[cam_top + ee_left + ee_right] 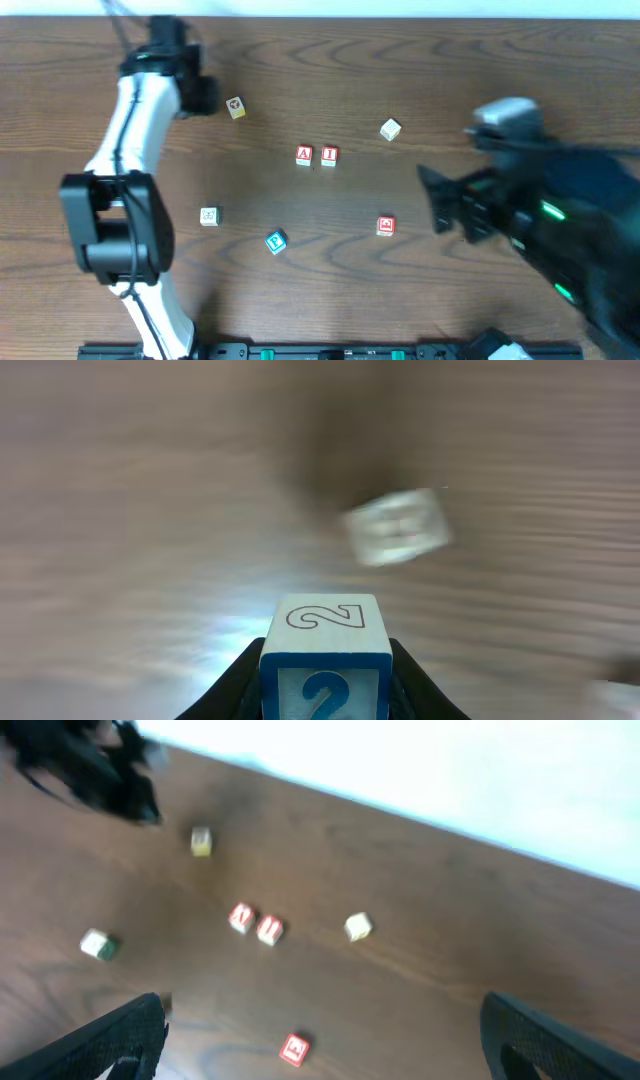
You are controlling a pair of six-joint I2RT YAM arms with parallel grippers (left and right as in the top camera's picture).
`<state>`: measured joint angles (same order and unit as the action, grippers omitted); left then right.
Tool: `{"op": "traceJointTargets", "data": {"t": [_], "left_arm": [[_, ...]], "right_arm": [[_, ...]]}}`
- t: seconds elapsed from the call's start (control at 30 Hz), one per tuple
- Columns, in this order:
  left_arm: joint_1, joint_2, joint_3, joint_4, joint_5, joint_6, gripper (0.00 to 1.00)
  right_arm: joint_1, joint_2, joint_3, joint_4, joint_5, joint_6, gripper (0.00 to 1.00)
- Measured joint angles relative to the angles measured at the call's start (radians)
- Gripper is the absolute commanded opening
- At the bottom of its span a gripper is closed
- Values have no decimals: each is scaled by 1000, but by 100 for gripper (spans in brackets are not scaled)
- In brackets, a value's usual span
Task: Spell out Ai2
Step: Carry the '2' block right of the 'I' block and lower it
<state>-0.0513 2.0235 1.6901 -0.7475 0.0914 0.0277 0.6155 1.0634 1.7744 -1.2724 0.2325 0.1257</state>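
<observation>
Red "A" block (304, 155) and red "I" block (329, 155) stand side by side mid-table; both show in the right wrist view (241, 917) (269, 930). My left gripper (203, 96) is at the back left. In the left wrist view it (325, 690) is shut on a blue "2" block (325, 660), which the overhead does not show in the jaws. Another blue block (275, 241) lies at the front centre. My right gripper (440, 205) (325, 1030) is wide open and empty above the right side.
A yellowish block (235, 107) lies beside the left gripper, blurred in the left wrist view (395, 528). A cream block (390, 129) (358, 927) is at the back right, a red block (386, 226) (293, 1049) is to the left of the right gripper, and a white block (208, 216) is at the left.
</observation>
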Motion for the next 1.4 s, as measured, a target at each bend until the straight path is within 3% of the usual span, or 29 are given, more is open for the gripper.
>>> {"op": "traceJointTargets", "data": {"t": [0.23, 0.4, 0.53, 0.87, 1.4], "left_arm": [[-313, 0, 10, 58, 40, -58, 6], [-539, 0, 10, 114, 40, -82, 6], [-642, 9, 10, 150, -13, -119, 6], [-661, 149, 10, 152, -40, -262, 6], [-661, 154, 10, 116, -134, -414, 6]], "right_arm": [[0, -44, 235, -204, 44, 25, 99], [0, -40, 284, -283, 49, 28, 99], [0, -38, 301, -294, 34, 28, 99], [0, -63, 314, -309, 14, 28, 99], [0, -64, 315, -317, 15, 31, 99]]}}
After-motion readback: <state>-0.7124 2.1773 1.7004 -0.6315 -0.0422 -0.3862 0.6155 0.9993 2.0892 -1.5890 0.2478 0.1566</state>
